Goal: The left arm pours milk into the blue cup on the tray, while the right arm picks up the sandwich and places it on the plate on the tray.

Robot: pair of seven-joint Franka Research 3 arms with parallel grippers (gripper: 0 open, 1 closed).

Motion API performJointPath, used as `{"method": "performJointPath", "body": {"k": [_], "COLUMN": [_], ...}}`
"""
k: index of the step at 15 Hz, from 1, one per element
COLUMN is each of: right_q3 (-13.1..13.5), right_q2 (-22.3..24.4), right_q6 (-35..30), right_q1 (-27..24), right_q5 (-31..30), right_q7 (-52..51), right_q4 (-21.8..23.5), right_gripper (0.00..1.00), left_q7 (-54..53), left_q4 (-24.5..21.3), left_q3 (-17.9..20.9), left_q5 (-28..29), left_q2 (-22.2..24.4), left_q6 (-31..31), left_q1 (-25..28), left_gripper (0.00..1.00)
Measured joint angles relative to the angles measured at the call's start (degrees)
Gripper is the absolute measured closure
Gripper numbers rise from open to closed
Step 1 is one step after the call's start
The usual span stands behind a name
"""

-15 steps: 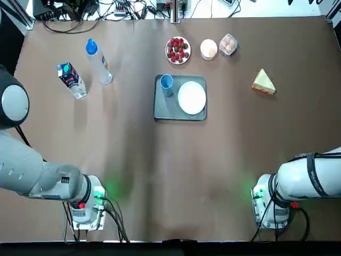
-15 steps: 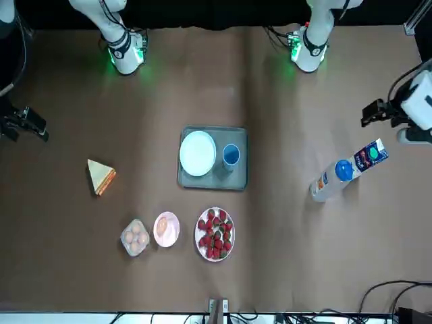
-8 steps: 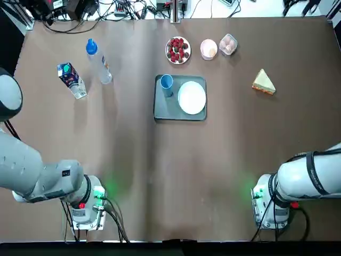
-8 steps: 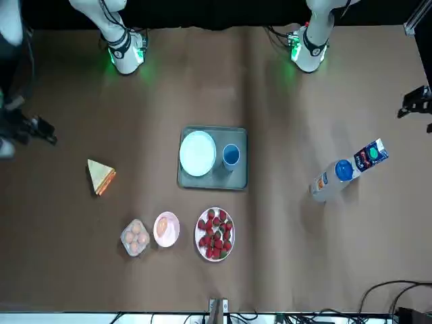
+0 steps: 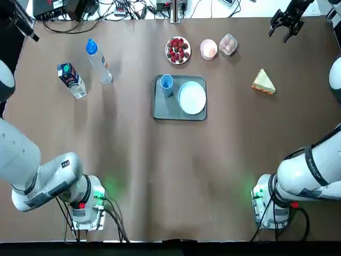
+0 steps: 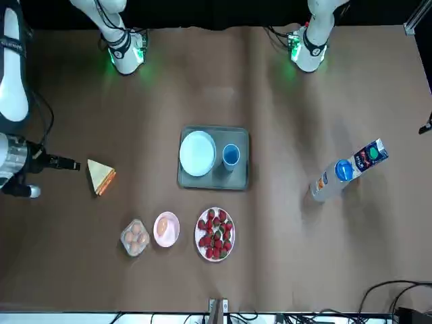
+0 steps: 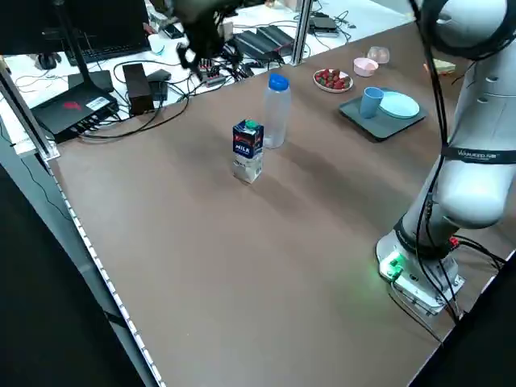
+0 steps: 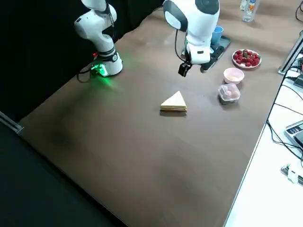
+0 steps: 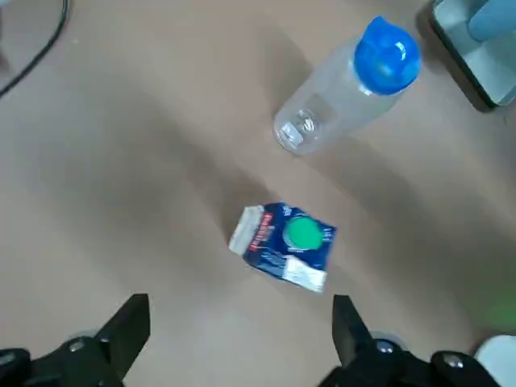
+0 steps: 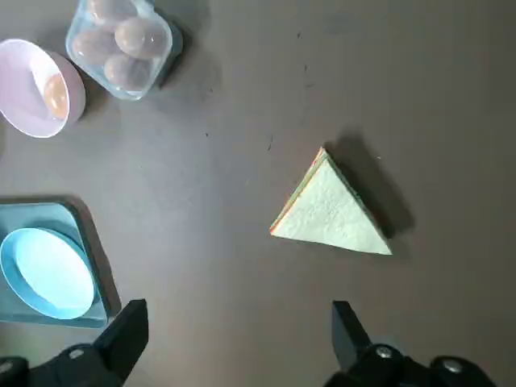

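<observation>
From my station, closest to the arm bases I have the grey-blue tray, carrying the white plate and, just beside it on my left, the light-blue cup. Off to the right lies the sandwich wedge; well to the left stands the milk carton, upright, with the blue-capped bottle close by. Farther out I see the strawberry dish, pink bowl and clear container of round items. My left gripper hovers wide and empty near the carton; my right gripper, also spread wide and empty, hangs raised near the sandwich.
</observation>
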State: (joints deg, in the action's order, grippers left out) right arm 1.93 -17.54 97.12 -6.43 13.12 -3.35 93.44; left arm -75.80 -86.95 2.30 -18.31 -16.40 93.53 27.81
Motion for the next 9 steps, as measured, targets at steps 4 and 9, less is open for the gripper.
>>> {"method": "performJointPath", "body": {"k": [4, 9], "right_q3": [-0.1, 0.2], "right_q2": [-5.2, -11.3], "right_q6": [0.0, -0.1], "right_q1": [-0.1, -2.4], "right_q5": [0.0, 0.0], "right_q7": [0.1, -8.9], "right_q4": [0.1, 1.0], "right_gripper": [0.01, 0.03], "left_q7": [-10.0, -28.9], "left_q4": [-0.2, 0.7], "left_q3": [0.0, -0.2], "left_q5": [-11.9, -24.1], "left_q2": [-7.3, -13.2], "left_q6": [2.3, 2.7], "left_q1": [7.5, 11.6], "left_gripper": [0.00, 0.00]}}
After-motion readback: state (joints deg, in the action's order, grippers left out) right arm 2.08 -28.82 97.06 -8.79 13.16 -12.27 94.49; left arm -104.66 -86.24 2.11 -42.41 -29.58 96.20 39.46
